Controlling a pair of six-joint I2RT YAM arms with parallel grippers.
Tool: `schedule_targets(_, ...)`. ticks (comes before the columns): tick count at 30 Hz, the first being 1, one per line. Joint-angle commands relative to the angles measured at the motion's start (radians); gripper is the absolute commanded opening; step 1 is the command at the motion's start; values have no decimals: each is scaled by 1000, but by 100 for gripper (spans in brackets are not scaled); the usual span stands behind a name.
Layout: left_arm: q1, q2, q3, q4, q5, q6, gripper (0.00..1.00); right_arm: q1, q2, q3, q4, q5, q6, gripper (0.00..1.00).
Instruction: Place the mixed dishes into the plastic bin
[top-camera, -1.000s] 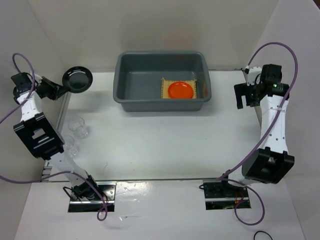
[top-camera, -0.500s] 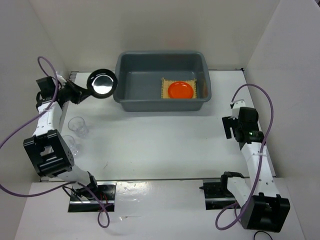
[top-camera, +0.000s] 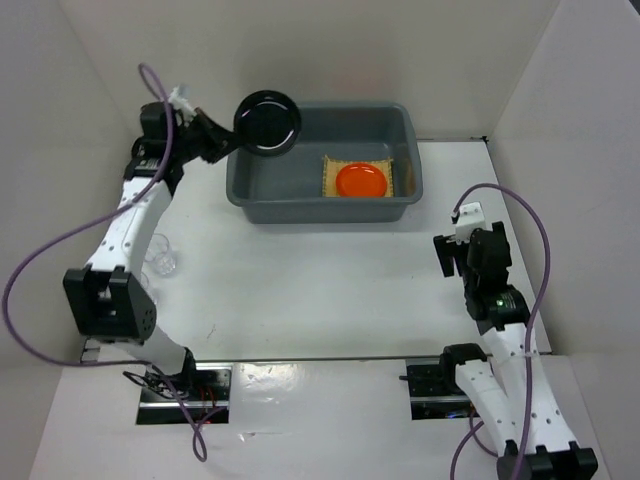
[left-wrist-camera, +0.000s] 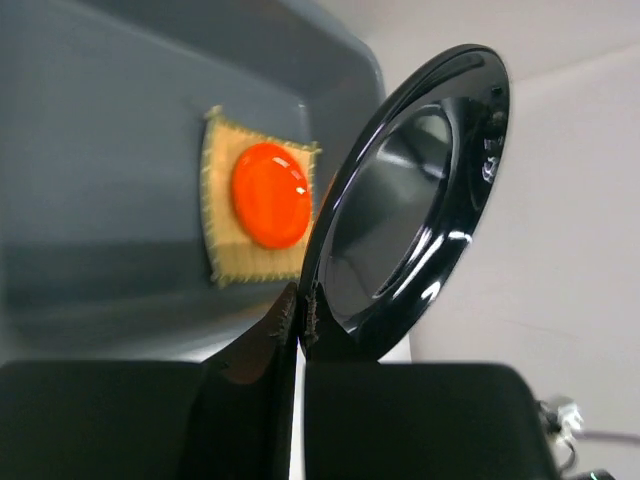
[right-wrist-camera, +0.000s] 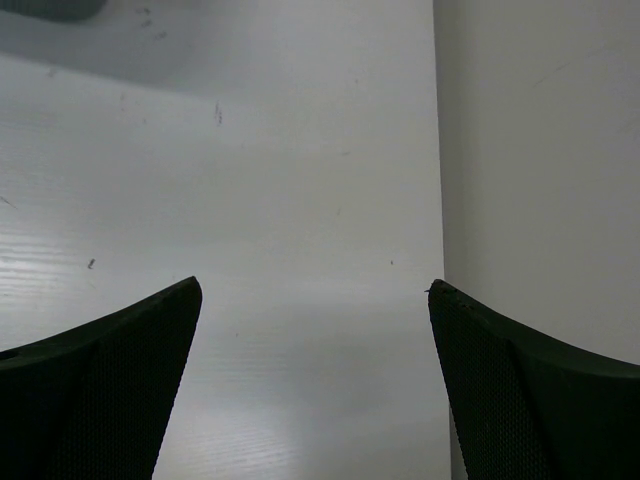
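My left gripper is shut on the edge of the black plate and holds it tilted in the air over the back left corner of the dark grey bin. In the left wrist view the plate stands on edge in my gripper, above the bin. The orange plate lies on the yellow mat in the bin's right half; both show in the left wrist view, plate on mat. Two clear cups stand on the table at the left. My right gripper is open and empty.
White walls close in the table on the left, back and right. The left arm's links rise over the cups' area and partly hide the second cup. The right wrist view shows bare white table and the right wall close by.
My left arm has swung the black plate from the left wall rightward and up over the bin's back left corner. My right arm has drawn back toward the near edge.
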Motion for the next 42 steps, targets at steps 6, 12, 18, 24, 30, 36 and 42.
schedule_targets(6, -216, 502, 630, -276, -73, 54, 0, 76, -91, -32, 110, 61, -15, 98)
schedule_targets(12, -336, 1074, 1703, -745, -115, 123, 0, 86, -112, -41, 119, 61, -15, 98)
schedule_targets(18, -373, 1233, 1687, -723, -70, 46, 0, 95, -123, -41, 119, 73, -15, 98)
schedule_targets(24, -417, 1321, 1710, -712, -94, 35, 0, 106, -123, -41, 128, 92, -15, 98)
schedule_targets(30, -437, 1398, 1710, -699, -79, 0, 0, 139, -132, -41, 128, 92, -15, 98)
schedule_targets(36, -437, 1444, 1710, -664, -79, -34, 0, 170, -123, -41, 128, 110, -15, 98)
schedule_targets(42, -428, 1464, 1710, -634, -59, -55, 2, 199, -123, -41, 128, 119, -4, 98)
